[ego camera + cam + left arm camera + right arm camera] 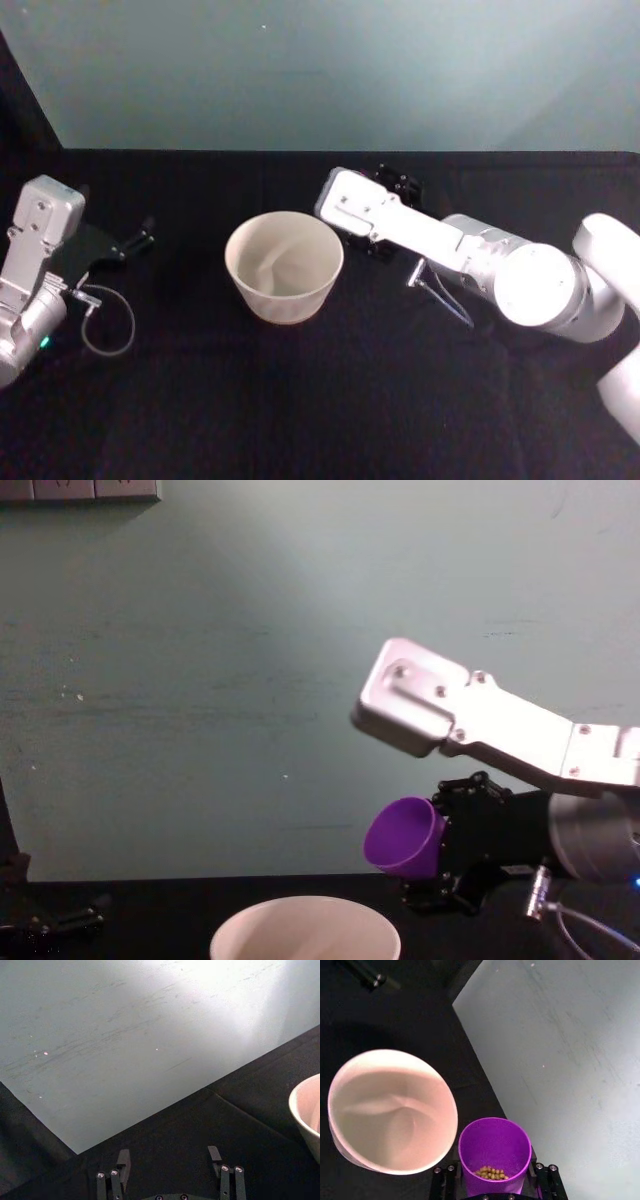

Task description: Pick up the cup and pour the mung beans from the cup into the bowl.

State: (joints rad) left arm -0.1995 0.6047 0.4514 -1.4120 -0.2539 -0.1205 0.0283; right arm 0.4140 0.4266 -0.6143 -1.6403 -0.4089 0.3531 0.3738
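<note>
My right gripper [493,1176] is shut on the purple cup [495,1150], one finger on each side of it. Mung beans [491,1173] lie in a small heap inside the cup. In the chest view the cup [403,835] hangs tilted, mouth towards the left, above and just right of the bowl [305,930], held by the right gripper [448,858]. The cream-white bowl [284,265] stands on the black table with nothing visible inside it [392,1110]. My left gripper [169,1157] rests open at the table's left side [133,241], well clear of the bowl's rim [302,1107].
A black cloth [320,400] covers the table, which ends at a pale green wall [330,70] close behind the bowl. A loop of cable [108,325] hangs from the left arm. A thin metal part [438,290] juts from the right forearm.
</note>
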